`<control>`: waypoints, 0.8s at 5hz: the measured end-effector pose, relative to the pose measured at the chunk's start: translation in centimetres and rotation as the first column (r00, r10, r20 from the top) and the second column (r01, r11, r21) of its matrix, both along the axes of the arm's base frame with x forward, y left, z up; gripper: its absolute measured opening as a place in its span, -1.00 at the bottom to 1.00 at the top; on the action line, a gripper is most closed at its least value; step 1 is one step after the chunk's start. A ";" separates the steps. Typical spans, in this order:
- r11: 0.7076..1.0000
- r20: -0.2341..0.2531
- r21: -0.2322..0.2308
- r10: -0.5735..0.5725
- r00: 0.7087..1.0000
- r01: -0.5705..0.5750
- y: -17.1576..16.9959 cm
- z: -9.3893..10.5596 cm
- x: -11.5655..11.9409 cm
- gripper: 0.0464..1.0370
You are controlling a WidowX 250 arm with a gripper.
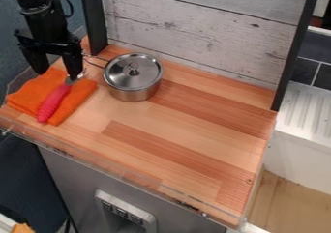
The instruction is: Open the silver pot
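Silver pot: I see the silver pot (132,94) upright on the wooden counter (188,145), upper part of the frame, left of centre; its thin handle (96,58) points toward the upper left.
Lid: round metal lid (147,67), knob (134,72) at its middle, sitting on the pot.
Gripper: I have the black gripper (57,75) at the upper left, near the pot; claw released, two fingers apart.
Orange cloth: orange cloth (28,95) lies on the counter at left, a utensil with a red handle (53,103) resting on it.
Backdrop: whitish planks (200,34) rise behind the counter between two dark posts (94,21).
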State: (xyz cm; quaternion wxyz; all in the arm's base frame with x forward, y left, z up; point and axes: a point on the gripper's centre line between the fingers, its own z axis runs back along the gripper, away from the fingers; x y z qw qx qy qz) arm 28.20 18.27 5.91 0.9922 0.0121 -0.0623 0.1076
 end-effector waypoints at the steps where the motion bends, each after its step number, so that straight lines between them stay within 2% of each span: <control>1: 1.000 -0.026 -0.020 0.002 1.000 -0.002 -0.2 -1.0 -0.1 0.93; 2: 0.999 -0.033 -0.040 -0.029 0.999 0.027 -2.2 -1.0 1.3 0.93; 4: 0.993 0.019 -0.042 -0.106 0.994 0.107 -5.2 0.5 5.2 0.93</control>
